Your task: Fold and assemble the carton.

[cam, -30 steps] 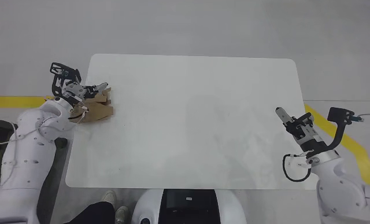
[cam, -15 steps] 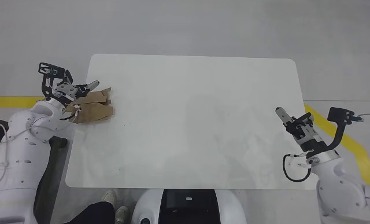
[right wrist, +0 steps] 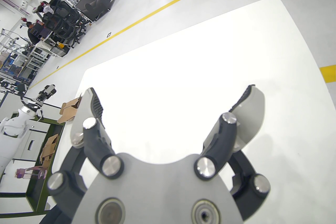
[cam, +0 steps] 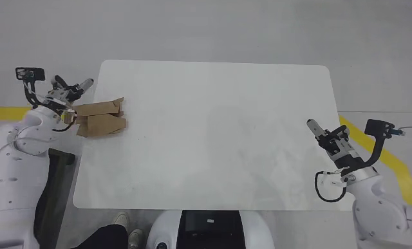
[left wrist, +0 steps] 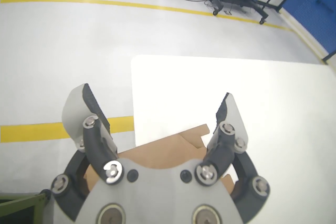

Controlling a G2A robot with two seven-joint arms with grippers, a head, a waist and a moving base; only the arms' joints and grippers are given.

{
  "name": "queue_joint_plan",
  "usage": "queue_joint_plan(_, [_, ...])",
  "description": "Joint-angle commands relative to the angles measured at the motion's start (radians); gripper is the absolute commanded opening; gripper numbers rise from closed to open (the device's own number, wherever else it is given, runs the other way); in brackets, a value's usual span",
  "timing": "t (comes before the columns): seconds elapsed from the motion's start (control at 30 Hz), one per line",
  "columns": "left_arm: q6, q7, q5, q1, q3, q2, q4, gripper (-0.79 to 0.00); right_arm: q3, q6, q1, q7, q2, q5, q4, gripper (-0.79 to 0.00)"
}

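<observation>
Change: the left gripper (cam: 81,87) is pulling back off the table's (cam: 219,139) left edge, away from the carton (cam: 101,118).
Carton: is lying flat-folded on the left edge, partly overhanging it.
Left gripper: is gaping wide, holding nothing.
Right gripper (cam: 315,127): is hanging wide open, empty, by the right edge.
Handling: probably light, thin cardboard that bends at its creases; pinching a panel edge looks safer than a loose flap.

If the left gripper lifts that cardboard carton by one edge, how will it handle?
Probably light: the carton looks like thin brown cardboard. Its loose flaps will likely sag or swing when lifted. It overhangs the edge of the table, so a push might tip it off.
</observation>
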State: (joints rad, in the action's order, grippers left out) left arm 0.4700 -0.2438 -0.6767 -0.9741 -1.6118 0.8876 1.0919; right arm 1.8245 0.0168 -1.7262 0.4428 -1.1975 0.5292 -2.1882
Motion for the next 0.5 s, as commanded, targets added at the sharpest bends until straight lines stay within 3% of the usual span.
queue_joint_plan(0.0, [0.005,-0.039,0.087,-0.007,-0.052,-0.007,-0.009,0.0,0.0,0.0,0.0,0.0,0.0,0.0,0.0,0.0])
queue_joint_plan(0.3, [0.033,-0.313,0.522,-0.039,-0.229,-0.03,-0.084,0.0,0.0,0.0,0.0,0.0,0.0,0.0,0.0,0.0])
queue_joint_plan(0.47, [0.033,-0.374,0.677,-0.055,-0.285,-0.036,-0.161,0.0,0.0,0.0,0.0,0.0,0.0,0.0,0.0,0.0])
